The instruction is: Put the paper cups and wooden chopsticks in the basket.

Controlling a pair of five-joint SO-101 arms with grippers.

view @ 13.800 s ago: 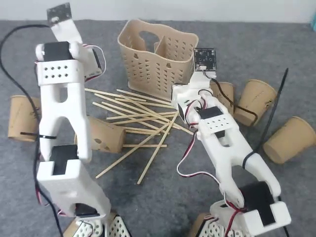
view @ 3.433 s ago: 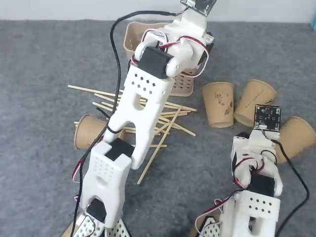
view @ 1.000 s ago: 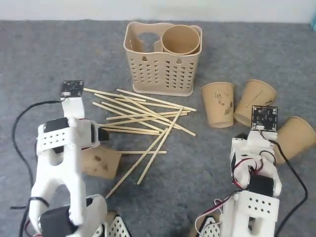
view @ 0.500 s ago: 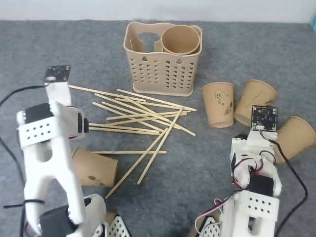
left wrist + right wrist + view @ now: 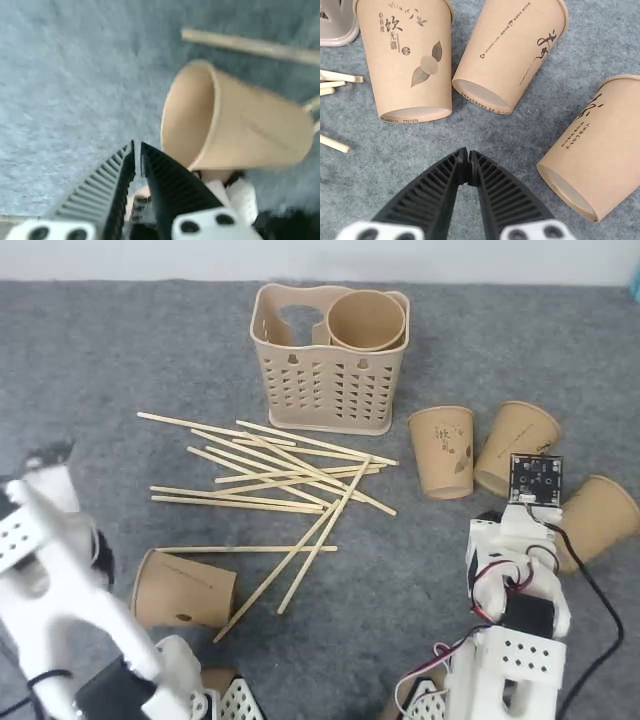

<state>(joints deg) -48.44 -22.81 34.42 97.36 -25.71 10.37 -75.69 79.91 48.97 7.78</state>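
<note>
A beige basket (image 5: pixel 322 380) stands at the back with one paper cup (image 5: pixel 367 320) upright in its right compartment. Wooden chopsticks (image 5: pixel 270 475) lie scattered in front of it. Another paper cup (image 5: pixel 186 589) (image 5: pixel 240 127) lies on its side near the left arm (image 5: pixel 45 560). My left gripper (image 5: pixel 137 146) is shut on nothing, just beside that cup's open rim. Three cups (image 5: pixel 412 55) (image 5: pixel 512 50) (image 5: pixel 590 165) lie on their sides ahead of my right gripper (image 5: pixel 467 151), which is shut and holds nothing, low over the carpet.
Grey carpet (image 5: pixel 120 350) covers the table. The right arm (image 5: pixel 515 580) is folded back at the near right, beside the three cups (image 5: pixel 515 447). One chopstick (image 5: pixel 250 45) lies just past the fallen cup.
The left arm has swung out to the far left and nearer the front edge, uncovering the fallen cup, which shifted slightly left. The right arm has folded back to the near right.
</note>
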